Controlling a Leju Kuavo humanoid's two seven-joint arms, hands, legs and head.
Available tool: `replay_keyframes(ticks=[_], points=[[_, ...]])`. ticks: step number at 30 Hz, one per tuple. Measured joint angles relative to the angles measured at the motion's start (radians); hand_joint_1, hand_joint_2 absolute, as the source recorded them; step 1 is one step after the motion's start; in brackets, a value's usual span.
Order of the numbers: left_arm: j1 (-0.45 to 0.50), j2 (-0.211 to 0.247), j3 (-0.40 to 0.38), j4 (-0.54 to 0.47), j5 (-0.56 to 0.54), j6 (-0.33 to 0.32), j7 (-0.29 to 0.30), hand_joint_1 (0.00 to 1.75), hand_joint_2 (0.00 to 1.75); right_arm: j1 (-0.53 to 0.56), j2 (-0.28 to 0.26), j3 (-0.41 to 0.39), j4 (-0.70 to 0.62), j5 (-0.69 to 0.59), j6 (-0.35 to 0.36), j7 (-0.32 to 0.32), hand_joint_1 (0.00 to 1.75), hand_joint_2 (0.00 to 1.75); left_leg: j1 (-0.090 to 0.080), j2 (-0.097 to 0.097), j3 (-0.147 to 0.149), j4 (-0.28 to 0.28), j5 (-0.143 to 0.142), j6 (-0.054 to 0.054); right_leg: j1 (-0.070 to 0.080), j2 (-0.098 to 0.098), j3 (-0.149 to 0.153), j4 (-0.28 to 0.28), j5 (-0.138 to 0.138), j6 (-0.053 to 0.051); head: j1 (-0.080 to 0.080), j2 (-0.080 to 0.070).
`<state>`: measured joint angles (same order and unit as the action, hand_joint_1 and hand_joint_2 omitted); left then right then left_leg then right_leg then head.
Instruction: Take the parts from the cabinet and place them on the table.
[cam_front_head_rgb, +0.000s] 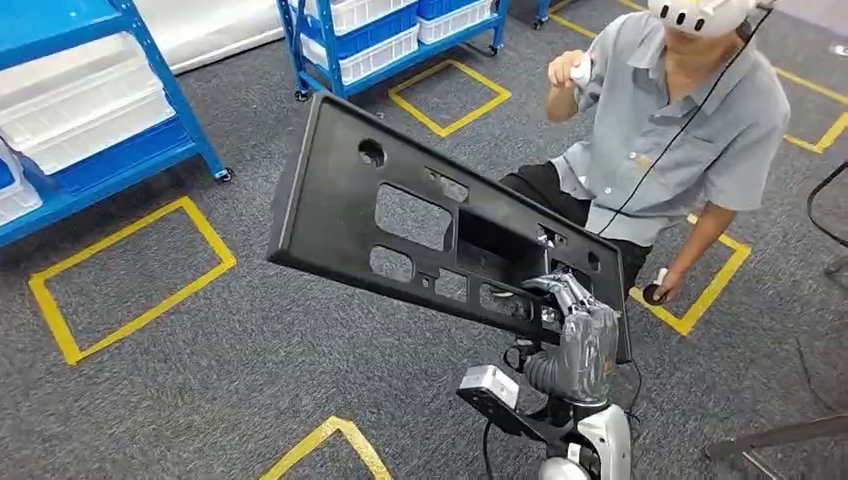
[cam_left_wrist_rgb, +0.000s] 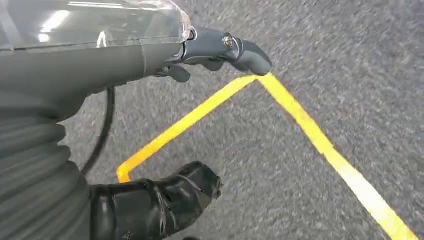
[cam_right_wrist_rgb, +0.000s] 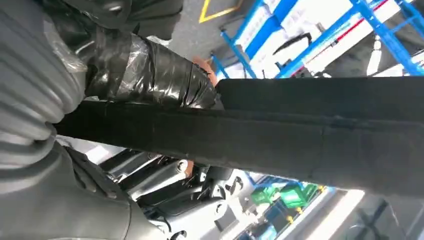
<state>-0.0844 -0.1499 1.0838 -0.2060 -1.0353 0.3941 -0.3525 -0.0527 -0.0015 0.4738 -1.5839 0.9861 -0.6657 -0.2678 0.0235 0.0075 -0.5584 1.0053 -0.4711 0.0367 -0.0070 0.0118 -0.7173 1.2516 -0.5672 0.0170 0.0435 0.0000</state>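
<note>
Currently, we hold 1 black panel part (cam_front_head_rgb: 420, 225) aloft over the carpet floor (cam_front_head_rgb: 200, 350), our right hand (cam_front_head_rgb: 580, 325) gripping its lower edge. Our left hand (cam_left_wrist_rgb: 220, 50) hangs free, holding nothing. Placement on the desk remains outstanding.

I see grey carpeted floor (cam_front_head_rgb: 250, 390) marked with yellow tape squares (cam_front_head_rgb: 130, 275). Along the far side stand blue shelving racks (cam_front_head_rgb: 150, 140) on small wheels, loaded with white bins (cam_front_head_rgb: 85, 105); a second rack (cam_front_head_rgb: 400, 40) further right carries more white bins. A person (cam_front_head_rgb: 660, 130) in a grey short-sleeved shirt sits on the floor at the right, wearing a white headset (cam_front_head_rgb: 700, 12) with a dark cable running down, one controller raised in a hand (cam_front_head_rgb: 568, 75), the other hand resting low on the floor beside yellow tape.
</note>
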Motion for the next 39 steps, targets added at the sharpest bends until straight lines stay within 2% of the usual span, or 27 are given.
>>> replay_keyframes(ticks=[1, 2, 3, 5, 6, 7, 11, 12, 14, 16, 17, 19, 20, 21, 22, 24, 26, 27, 29, 31, 32, 33, 34, 36, 37, 38, 39], points=[[0.000, 0.000, 0.000, 0.000, 0.000, 0.000, 0.000, 0.00, 1.75, 0.003, 0.000, 0.000, 0.000, 0.000, 0.000, 0.000, 1.75, 1.75, 0.000, 0.008, -0.001, 0.000, -0.001, 0.000, -0.002, -0.004, -0.029, 0.063, -0.022, 0.003, 0.000, 0.000], [0.000, 0.000, 0.000, 0.000, 0.000, 0.000, 0.000, 0.00, 1.75, 0.005, 0.000, 0.000, 0.000, 0.000, 0.000, 0.000, 1.75, 1.75, 0.000, 0.017, -0.001, 0.001, -0.001, -0.001, -0.004, -0.005, -0.038, 0.086, -0.022, 0.005, 0.000, 0.000], [0.000, 0.000, 0.000, 0.000, 0.000, 0.000, 0.000, 0.00, 1.75, 0.006, 0.000, 0.000, 0.000, 0.000, 0.000, 0.000, 1.75, 1.75, 0.000, 0.026, 0.000, 0.001, -0.002, -0.002, -0.006, -0.007, -0.022, 0.058, 0.003, 0.005, 0.001, 0.000], [-0.001, -0.002, 0.000, 0.000, 0.000, 0.000, 0.000, 0.00, 1.75, 0.006, 0.000, 0.000, 0.000, 0.000, -0.001, 0.000, 1.75, 1.75, 0.000, 0.040, 0.004, 0.002, -0.005, -0.007, -0.006, -0.020, 0.067, -0.100, 0.081, 0.001, 0.001, 0.000], [-0.001, -0.002, 0.000, 0.000, 0.000, 0.000, 0.001, 0.00, 1.75, 0.006, 0.000, 0.000, -0.002, 0.000, -0.002, 0.000, 1.75, 1.75, 0.000, 0.045, 0.007, 0.002, -0.007, -0.011, -0.004, -0.042, 0.113, -0.178, 0.109, -0.004, 0.000, 0.000], [-0.001, -0.003, 0.000, 0.000, 0.000, 0.000, 0.002, 0.00, 1.75, 0.004, 0.000, 0.000, -0.002, 0.000, -0.002, 0.000, 1.75, 1.75, -0.008, 0.051, 0.007, 0.006, -0.012, -0.018, 0.009, -0.077, 0.130, -0.217, 0.095, -0.010, 0.000, 0.000], [-0.003, -0.002, 0.000, 0.000, -0.001, 0.001, 0.002, 0.00, 1.75, 0.011, 0.000, 0.000, -0.006, 0.000, -0.005, 0.000, 1.75, 1.75, -0.008, 0.077, 0.015, 0.001, -0.015, -0.042, 0.009, -0.036, 0.123, -0.223, 0.104, -0.031, -0.001, 0.000], [-0.003, -0.002, 0.000, 0.000, -0.001, 0.001, 0.002, 0.00, 1.75, 0.015, 0.000, 0.000, -0.010, 0.000, -0.006, 0.000, 1.75, 1.75, -0.003, 0.061, 0.011, 0.012, -0.029, -0.047, 0.002, -0.030, 0.130, -0.230, 0.108, -0.037, -0.002, 0.000], [-0.002, -0.002, 0.000, 0.000, -0.001, 0.002, 0.002, 0.00, 1.75, 0.016, 0.000, 0.000, -0.014, 0.001, -0.010, 0.000, 1.75, 1.75, -0.003, 0.014, -0.034, 0.115, -0.097, -0.048, 0.002, -0.020, 0.129, -0.231, 0.110, -0.047, -0.003, 0.000], [0.001, -0.003, 0.000, 0.000, -0.001, 0.002, 0.002, 0.00, 1.75, 0.020, 0.000, 0.000, -0.016, 0.002, -0.012, 0.000, 1.75, 1.75, -0.003, 0.003, -0.110, 0.276, -0.163, -0.050, 0.007, -0.002, 0.128, -0.230, 0.109, -0.050, -0.003, 0.000], [0.002, -0.003, 0.000, 0.000, -0.002, 0.002, 0.002, 0.00, 1.75, 0.024, 0.000, 0.000, -0.016, 0.002, -0.013, 0.001, 1.75, 1.75, -0.004, 0.003, -0.133, 0.319, -0.167, -0.049, 0.009, 0.008, 0.128, -0.228, 0.108, -0.051, -0.003, 0.000], [0.002, -0.002, 0.000, 0.000, -0.002, 0.002, 0.003, 0.00, 1.75, 0.030, 0.000, 0.000, -0.017, 0.002, -0.013, 0.002, 1.75, 1.75, -0.004, 0.001, -0.110, 0.255, -0.103, -0.041, 0.013, 0.030, 0.131, -0.225, 0.106, -0.053, -0.003, 0.000], [0.003, -0.002, 0.001, 0.000, -0.001, 0.002, 0.005, 0.00, 1.75, 0.032, 0.000, 0.000, -0.019, 0.002, -0.014, 0.003, 1.75, 1.75, -0.005, -0.004, -0.075, 0.174, -0.055, -0.036, 0.014, 0.040, 0.133, -0.223, 0.106, -0.053, -0.003, 0.000], [0.003, -0.001, 0.001, 0.000, -0.002, 0.002, 0.005, 0.00, 1.75, 0.033, 0.000, 0.000, -0.021, 0.003, -0.014, 0.006, 1.75, 1.75, -0.006, -0.024, -0.033, 0.078, -0.005, -0.028, 0.014, 0.050, 0.135, -0.222, 0.104, -0.052, -0.003, 0.000], [0.005, 0.003, 0.001, -0.001, -0.002, 0.002, 0.005, 0.00, 1.75, 0.035, 0.000, 0.000, -0.023, 0.006, -0.016, 0.009, 1.75, 1.75, -0.008, -0.061, -0.014, 0.036, -0.009, -0.019, 0.016, 0.056, 0.132, -0.221, 0.103, -0.050, -0.001, 0.000], [0.002, 0.002, 0.002, -0.001, -0.002, 0.002, 0.006, 0.00, 1.75, 0.036, 0.000, 0.000, -0.026, 0.014, -0.018, 0.013, 1.75, 1.75, -0.011, -0.054, -0.009, 0.018, -0.008, -0.022, 0.012, 0.069, 0.122, -0.215, 0.107, -0.040, -0.002, 0.000], [-0.003, 0.002, 0.002, -0.001, -0.005, 0.002, 0.005, 0.00, 1.75, 0.044, -0.002, -0.001, -0.027, 0.019, -0.018, 0.016, 1.75, 1.75, -0.014, -0.041, -0.005, 0.014, -0.006, -0.016, 0.007, 0.084, 0.122, -0.221, 0.110, -0.028, -0.002, 0.000], [-0.002, -0.001, 0.002, -0.001, -0.006, 0.002, 0.005, 0.00, 1.75, 0.047, -0.003, -0.003, -0.030, 0.019, -0.019, 0.017, 1.75, 1.75, 0.000, -0.028, 0.002, -0.002, 0.003, -0.006, 0.011, 0.080, 0.120, -0.214, 0.103, -0.023, -0.003, 0.000], [-0.001, 0.000, 0.002, -0.001, -0.007, 0.002, 0.006, 0.00, 1.75, 0.050, -0.005, -0.006, -0.035, 0.019, -0.021, 0.017, 1.75, 1.75, -0.005, -0.012, 0.007, -0.008, 0.004, 0.000, 0.011, 0.018, 0.085, -0.137, 0.051, -0.011, 0.003, 0.000], [0.001, 0.001, 0.003, -0.001, -0.009, 0.002, 0.008, 0.00, 1.75, 0.054, -0.006, -0.011, -0.037, 0.019, -0.022, 0.018, 1.75, 1.75, -0.007, 0.005, 0.006, -0.007, 0.003, 0.005, 0.003, 0.002, 0.017, 0.003, -0.014, -0.004, 0.002, 0.000], [0.001, 0.002, 0.003, -0.001, -0.009, 0.002, 0.008, 0.00, 1.75, 0.059, -0.008, -0.013, -0.038, 0.019, -0.022, 0.019, 1.75, 1.75, -0.007, 0.013, 0.006, -0.007, 0.002, 0.005, -0.001, 0.000, -0.010, 0.056, -0.029, 0.000, 0.002, 0.000], [0.001, 0.002, 0.004, -0.001, -0.010, 0.002, 0.008, 0.00, 1.75, 0.066, -0.010, -0.015, -0.038, 0.019, -0.022, 0.019, 1.75, 1.75, -0.007, 0.021, 0.006, -0.006, 0.001, 0.005, -0.005, -0.001, -0.018, 0.070, -0.021, 0.002, 0.002, 0.000], [0.000, 0.002, 0.004, -0.001, -0.011, 0.002, 0.008, 0.00, 1.75, 0.071, -0.012, -0.017, -0.041, 0.019, -0.022, 0.019, 1.75, 1.75, -0.007, 0.028, 0.007, -0.004, -0.001, 0.003, -0.010, -0.003, -0.001, 0.035, 0.009, 0.005, 0.003, 0.000], [0.000, 0.000, 0.004, -0.001, -0.012, 0.002, 0.008, 0.00, 1.75, 0.076, -0.013, -0.020, -0.047, 0.019, -0.023, 0.019, 1.75, 1.75, -0.006, 0.042, 0.008, 0.004, -0.008, -0.005, -0.015, -0.021, 0.083, -0.128, 0.094, 0.007, 0.002, 0.000], [0.000, 0.000, 0.004, -0.001, -0.012, 0.002, 0.008, 0.00, 1.75, 0.076, -0.013, -0.022, -0.051, 0.020, -0.023, 0.019, 1.75, 1.75, -0.006, 0.047, 0.008, 0.009, -0.013, -0.010, -0.014, -0.049, 0.119, -0.204, 0.104, 0.006, 0.002, 0.000], [0.000, 0.000, 0.004, -0.001, -0.012, 0.002, 0.008, 0.00, 1.75, 0.077, -0.013, -0.023, -0.053, 0.021, -0.023, 0.019, 1.75, 1.75, -0.012, 0.051, 0.007, 0.012, -0.017, -0.017, 0.000, -0.062, 0.122, -0.206, 0.095, -0.001, 0.002, 0.000], [0.000, 0.000, 0.004, -0.001, -0.014, 0.002, 0.008, 0.00, 1.75, 0.082, -0.013, -0.026, -0.060, 0.023, -0.023, 0.019, 1.75, 1.75, -0.012, 0.055, 0.008, 0.012, -0.018, -0.024, 0.000, -0.048, 0.120, -0.209, 0.099, -0.010, 0.001, 0.000]])
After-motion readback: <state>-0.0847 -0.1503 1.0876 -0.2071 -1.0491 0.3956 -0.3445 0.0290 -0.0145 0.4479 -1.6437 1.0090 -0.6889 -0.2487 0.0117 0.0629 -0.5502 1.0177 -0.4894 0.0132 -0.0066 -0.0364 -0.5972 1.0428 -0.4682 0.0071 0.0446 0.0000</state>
